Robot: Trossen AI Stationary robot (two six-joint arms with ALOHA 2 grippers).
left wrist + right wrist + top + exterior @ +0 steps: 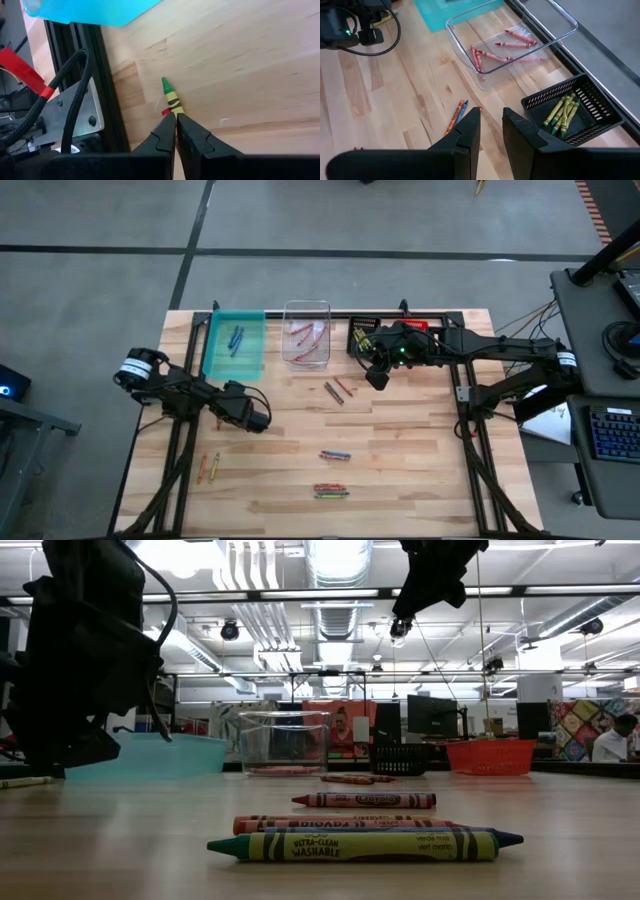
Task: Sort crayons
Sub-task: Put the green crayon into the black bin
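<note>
left gripper (176,120) clenched, tips at green crayon (171,95) on wooden surface (400,450). right gripper (491,131) hung parted, empty, above surface near black bin (580,112) of green crayons; others lay scattered.

Four bins (235,345) along the table's far edge; about nine loose crayons (335,455) on the wood.

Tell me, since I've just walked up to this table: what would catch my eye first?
Probably the row of bins along the far edge: a teal bin with blue crayons, a clear bin with red ones, and a black basket of yellow-green ones. Loose crayons lie scattered on the near wood. The right gripper hangs open above the black basket's corner.
</note>
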